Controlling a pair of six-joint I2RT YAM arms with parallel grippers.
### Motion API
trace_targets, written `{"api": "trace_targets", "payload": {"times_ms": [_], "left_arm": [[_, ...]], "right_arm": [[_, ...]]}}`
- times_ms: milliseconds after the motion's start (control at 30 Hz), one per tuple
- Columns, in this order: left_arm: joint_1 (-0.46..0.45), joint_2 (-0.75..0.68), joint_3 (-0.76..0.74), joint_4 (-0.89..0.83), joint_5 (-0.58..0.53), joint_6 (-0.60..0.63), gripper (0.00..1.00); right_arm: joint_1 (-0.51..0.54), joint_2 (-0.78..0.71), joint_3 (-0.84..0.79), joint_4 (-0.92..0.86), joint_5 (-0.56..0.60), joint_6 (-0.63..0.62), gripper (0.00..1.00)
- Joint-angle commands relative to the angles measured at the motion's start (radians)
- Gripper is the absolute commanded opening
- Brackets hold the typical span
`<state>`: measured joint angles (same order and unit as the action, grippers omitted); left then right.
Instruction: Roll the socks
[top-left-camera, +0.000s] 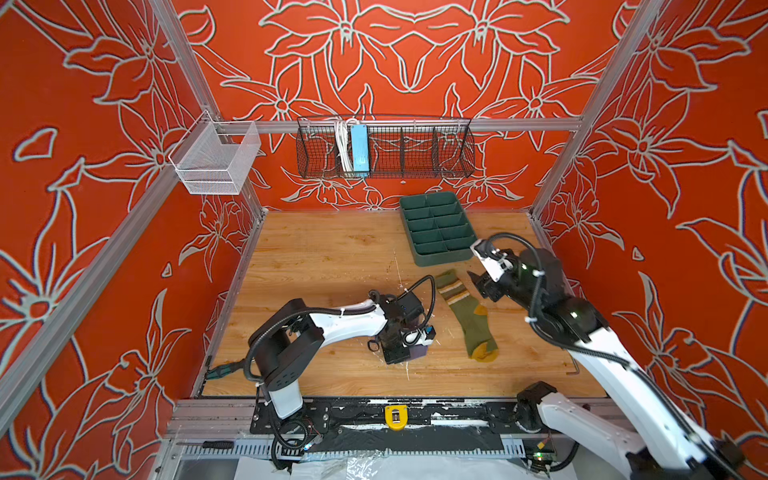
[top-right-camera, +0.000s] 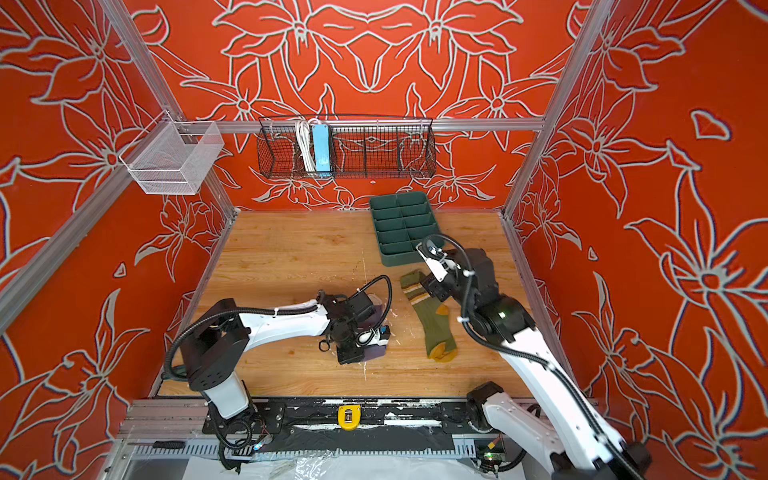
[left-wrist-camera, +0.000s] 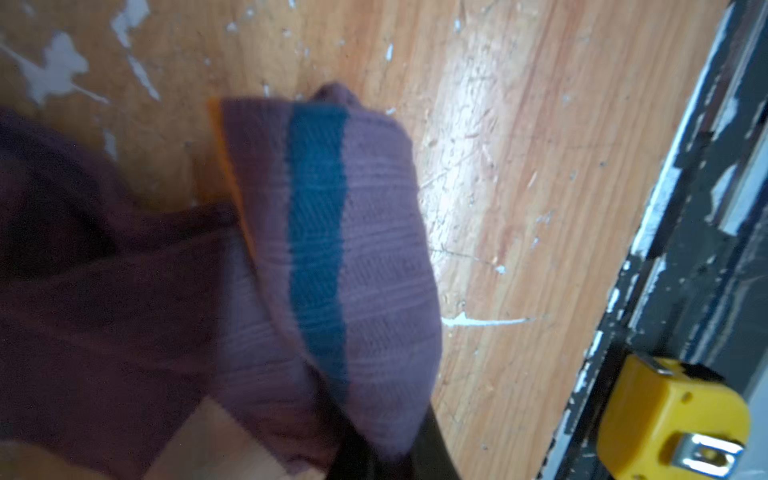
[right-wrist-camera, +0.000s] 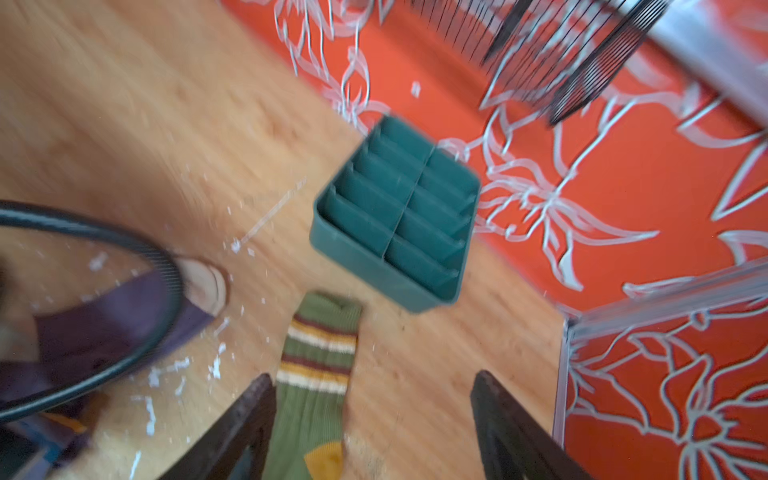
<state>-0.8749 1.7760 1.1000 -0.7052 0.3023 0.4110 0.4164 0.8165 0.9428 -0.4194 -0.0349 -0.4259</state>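
A purple sock (top-left-camera: 417, 353) (top-right-camera: 376, 353) lies bunched under my left arm near the table's front middle. My left gripper (top-left-camera: 409, 355) (left-wrist-camera: 382, 461) is shut on its folded cuff. The left wrist view shows that purple cuff (left-wrist-camera: 332, 249) with its dark blue stripe and a thin yellow edge. An olive green sock (top-left-camera: 467, 316) (top-right-camera: 432, 320) (right-wrist-camera: 320, 365) lies flat to the right, mustard toe toward the front, striped cuff toward the back. My right gripper (top-left-camera: 478, 284) (right-wrist-camera: 372, 376) hovers open over its leg with nothing between the fingers. The purple sock (right-wrist-camera: 104, 328) shows partly behind a cable.
A dark green divided organizer tray (top-left-camera: 440, 258) (top-right-camera: 399, 259) (right-wrist-camera: 374, 282) sits at the back right, just behind the olive cuff. A black wire basket (top-left-camera: 384, 151) and a white mesh basket (top-left-camera: 216, 160) hang on the walls. A yellow tape measure sits on the front rail.
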Motion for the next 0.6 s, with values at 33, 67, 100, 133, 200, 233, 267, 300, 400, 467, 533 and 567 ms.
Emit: {"api": "trace_targets", "payload": {"times_ms": [33, 67, 100, 133, 200, 233, 267, 300, 400, 467, 533, 567], "left_arm": [[0.046, 0.093, 0.069, -0.118, 0.126, -0.015, 0.08], [0.063, 0.115, 0.088, -0.132, 0.139, -0.016, 0.08], [0.081, 0.137, 0.107, -0.148, 0.162, -0.011, 0.08], [0.099, 0.157, 0.129, -0.166, 0.184, -0.009, 0.09], [0.125, 0.191, 0.160, -0.189, 0.231, -0.010, 0.10], [0.135, 0.207, 0.173, -0.200, 0.263, -0.014, 0.11], [0.145, 0.223, 0.184, -0.208, 0.290, -0.017, 0.12], [0.151, 0.244, 0.201, -0.226, 0.304, -0.013, 0.12], [0.164, 0.295, 0.242, -0.262, 0.325, -0.007, 0.12], [0.168, 0.318, 0.261, -0.274, 0.330, -0.007, 0.12], [0.172, 0.326, 0.270, -0.278, 0.324, -0.008, 0.12], [0.172, 0.326, 0.271, -0.279, 0.324, -0.008, 0.12]], "right_arm": [[0.006, -0.117, -0.073, -0.063, -0.227, -0.140, 0.76], [0.016, -0.132, -0.073, -0.130, -0.250, -0.183, 0.76], [0.031, -0.135, -0.068, -0.207, -0.250, -0.228, 0.75], [0.051, -0.131, -0.064, -0.279, -0.227, -0.273, 0.74], [0.112, -0.123, -0.078, -0.380, -0.164, -0.339, 0.73], [0.156, -0.121, -0.099, -0.413, -0.120, -0.376, 0.74], [0.200, -0.125, -0.121, -0.426, -0.069, -0.404, 0.74], [0.252, -0.127, -0.154, -0.430, -0.010, -0.436, 0.74], [0.423, -0.134, -0.248, -0.350, 0.146, -0.491, 0.73], [0.548, -0.135, -0.310, -0.236, 0.231, -0.510, 0.74], [0.670, -0.111, -0.379, -0.072, 0.308, -0.526, 0.74], [0.715, -0.086, -0.406, -0.002, 0.332, -0.533, 0.74]]}}
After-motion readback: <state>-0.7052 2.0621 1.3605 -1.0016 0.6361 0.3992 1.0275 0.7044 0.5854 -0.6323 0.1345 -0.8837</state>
